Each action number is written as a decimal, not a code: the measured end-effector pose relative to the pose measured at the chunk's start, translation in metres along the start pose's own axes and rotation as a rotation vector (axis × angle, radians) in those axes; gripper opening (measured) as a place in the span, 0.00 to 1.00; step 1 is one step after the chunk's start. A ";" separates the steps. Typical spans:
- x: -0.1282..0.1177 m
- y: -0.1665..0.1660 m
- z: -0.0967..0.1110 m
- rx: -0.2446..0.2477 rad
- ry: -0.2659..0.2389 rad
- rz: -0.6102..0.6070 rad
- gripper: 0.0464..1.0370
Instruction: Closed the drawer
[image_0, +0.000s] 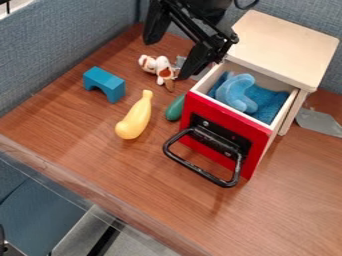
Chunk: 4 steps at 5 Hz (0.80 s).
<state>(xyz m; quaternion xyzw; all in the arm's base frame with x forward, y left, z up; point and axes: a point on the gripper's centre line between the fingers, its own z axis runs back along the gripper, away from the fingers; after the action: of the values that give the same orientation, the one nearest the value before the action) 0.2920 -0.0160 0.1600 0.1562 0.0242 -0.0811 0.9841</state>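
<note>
While the drawer (199, 109), red-fronted with a black handle (199, 171), stands partly out of its cabinet (287, 47), the gripper (166, 60) hangs at its far left corner, jaws spread wide, nothing between them. One fingertip lies just beside a toy dog (161, 65); contact uncertain. Drawer contents: blue cloth (268, 101), pale-blue toy (235, 91). On the table (87, 145): blue arch block (105, 84), yellow squash (137, 117), green toy (175, 108).

Lighting bright, diffuse. Faint, soft-edged shadow on table (133, 175) below drawer handle (198, 170), toward six o'clock. Cabinet top (287, 47), between one and two o'clock, evenly lit.
</note>
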 end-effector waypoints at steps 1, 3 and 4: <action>-0.001 -0.003 -0.008 -0.003 0.024 -0.005 0.96; -0.009 -0.033 -0.018 -0.023 -0.022 -0.071 0.96; -0.011 -0.046 -0.024 -0.070 -0.125 -0.097 0.96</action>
<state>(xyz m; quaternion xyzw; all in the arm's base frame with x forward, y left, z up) 0.2732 -0.0507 0.1243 0.1150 -0.0267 -0.1371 0.9835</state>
